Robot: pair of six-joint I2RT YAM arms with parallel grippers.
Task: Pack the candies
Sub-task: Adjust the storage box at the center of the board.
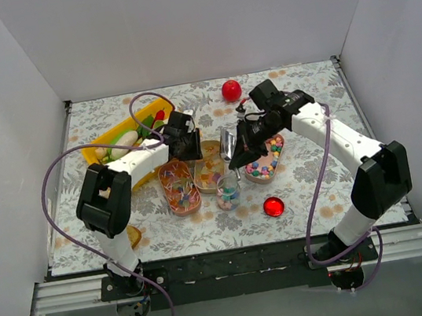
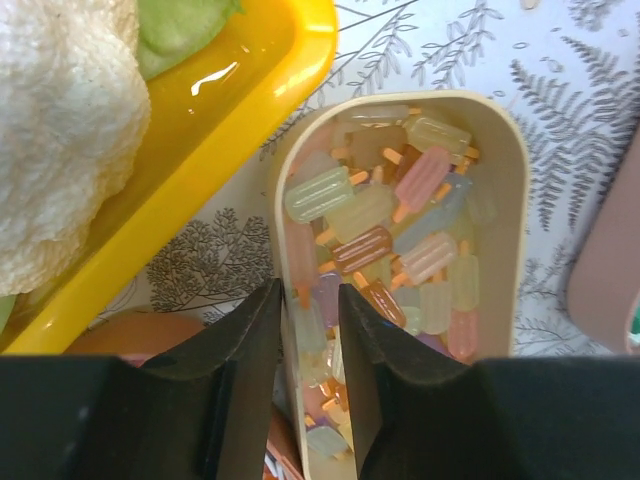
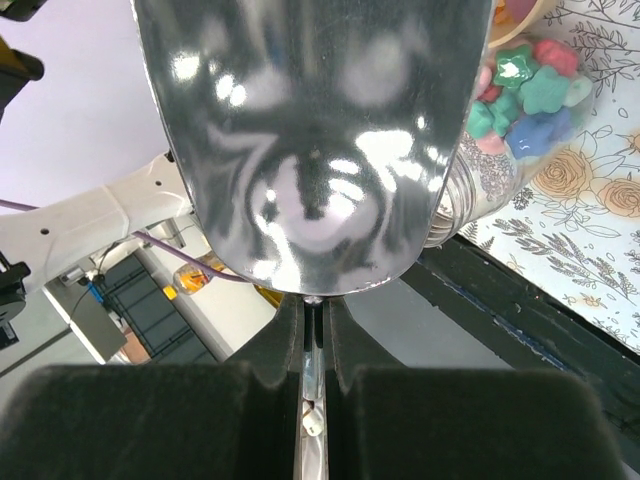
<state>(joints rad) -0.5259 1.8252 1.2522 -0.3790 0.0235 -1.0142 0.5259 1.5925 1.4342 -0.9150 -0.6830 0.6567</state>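
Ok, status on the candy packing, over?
Left gripper astride candy tray wall, grip unclear. Right gripper shut on scoop, by jar of candies. Nothing blocking.

Bright, even light; glare on scoop (image 3: 310, 150)

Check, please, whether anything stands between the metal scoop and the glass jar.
Nothing visible does. The right gripper holds the metal scoop raised close by the glass jar, with nothing between them; the left gripper is off at the dish of popsicle candies.

dishes (image 2: 512, 230) 3 | jar (image 1: 228, 193) 1 | scoop (image 1: 228, 146) 1 | red ball (image 1: 231, 90) 1 | yellow tray (image 2: 235, 125) 1 | candies (image 2: 422, 178) dozens, roughly
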